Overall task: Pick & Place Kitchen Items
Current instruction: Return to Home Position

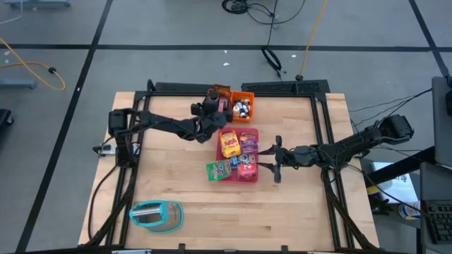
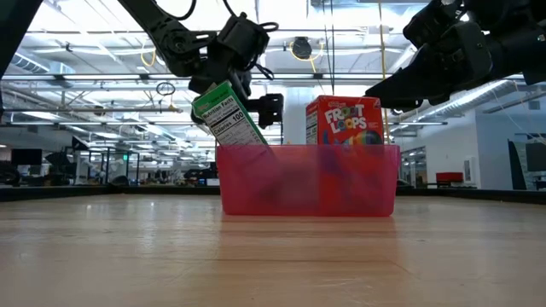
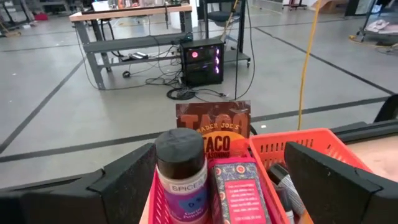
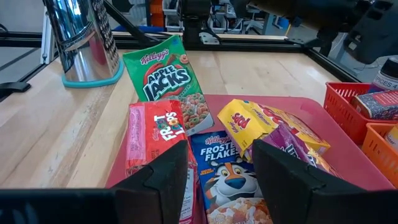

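Seemingly finished, the left gripper [image 1: 213,107] and right gripper [image 1: 274,159] hang released above the desk [image 1: 176,176]; withdrawing home comes next.

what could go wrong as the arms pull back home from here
1. The left gripper hangs, jaws open, close over the tall spice bottle; pulling away low could topple it.
2. The Apple Jacks box leans out over the rim of the pink tray; if the right gripper, open at the tray's edge, bumps it, the box may fall out.
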### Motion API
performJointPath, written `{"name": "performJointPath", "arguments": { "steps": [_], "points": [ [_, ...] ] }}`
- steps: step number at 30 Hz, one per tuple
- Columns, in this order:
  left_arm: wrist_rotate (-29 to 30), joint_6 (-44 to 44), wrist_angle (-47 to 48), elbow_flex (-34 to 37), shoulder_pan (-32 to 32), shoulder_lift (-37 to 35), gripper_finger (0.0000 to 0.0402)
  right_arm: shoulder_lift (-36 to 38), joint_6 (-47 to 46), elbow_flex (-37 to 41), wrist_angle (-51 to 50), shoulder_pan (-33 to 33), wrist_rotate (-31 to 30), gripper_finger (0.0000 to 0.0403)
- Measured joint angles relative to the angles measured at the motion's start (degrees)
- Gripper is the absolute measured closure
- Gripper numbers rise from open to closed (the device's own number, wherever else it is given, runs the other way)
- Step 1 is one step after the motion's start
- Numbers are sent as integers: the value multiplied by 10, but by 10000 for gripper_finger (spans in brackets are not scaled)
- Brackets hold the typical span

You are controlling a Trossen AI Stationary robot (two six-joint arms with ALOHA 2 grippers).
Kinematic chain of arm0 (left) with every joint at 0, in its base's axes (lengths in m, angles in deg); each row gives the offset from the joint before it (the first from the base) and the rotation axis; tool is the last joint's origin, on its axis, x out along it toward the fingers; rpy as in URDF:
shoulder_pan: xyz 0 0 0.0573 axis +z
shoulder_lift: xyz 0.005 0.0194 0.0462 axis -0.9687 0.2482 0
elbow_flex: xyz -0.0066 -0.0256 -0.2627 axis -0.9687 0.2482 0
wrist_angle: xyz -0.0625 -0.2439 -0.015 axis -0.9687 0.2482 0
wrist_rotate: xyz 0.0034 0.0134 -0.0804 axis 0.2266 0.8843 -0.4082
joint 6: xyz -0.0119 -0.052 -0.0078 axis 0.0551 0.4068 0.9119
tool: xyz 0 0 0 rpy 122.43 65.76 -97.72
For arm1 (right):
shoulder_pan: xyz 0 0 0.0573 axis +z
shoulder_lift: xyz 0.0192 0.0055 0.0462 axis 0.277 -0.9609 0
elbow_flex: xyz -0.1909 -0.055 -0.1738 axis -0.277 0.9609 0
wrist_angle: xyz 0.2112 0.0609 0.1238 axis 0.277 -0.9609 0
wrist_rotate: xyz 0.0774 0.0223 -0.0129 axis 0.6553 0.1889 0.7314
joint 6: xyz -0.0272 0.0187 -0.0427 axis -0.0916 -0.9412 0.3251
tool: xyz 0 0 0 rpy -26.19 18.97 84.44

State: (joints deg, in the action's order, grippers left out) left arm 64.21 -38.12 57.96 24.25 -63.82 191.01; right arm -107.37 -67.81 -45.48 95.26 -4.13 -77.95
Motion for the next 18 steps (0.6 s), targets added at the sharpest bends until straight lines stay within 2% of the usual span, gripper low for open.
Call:
{"name": "performJointPath", "arguments": {
  "steps": [12,18],
  "points": [
    [0,-85,-10,0,-48,0,50,0,0,0,0,0,0,232],
    [-4,-189,-67,0,-95,-8,50,0,0,0,1,0,0,232]
  ]
}}
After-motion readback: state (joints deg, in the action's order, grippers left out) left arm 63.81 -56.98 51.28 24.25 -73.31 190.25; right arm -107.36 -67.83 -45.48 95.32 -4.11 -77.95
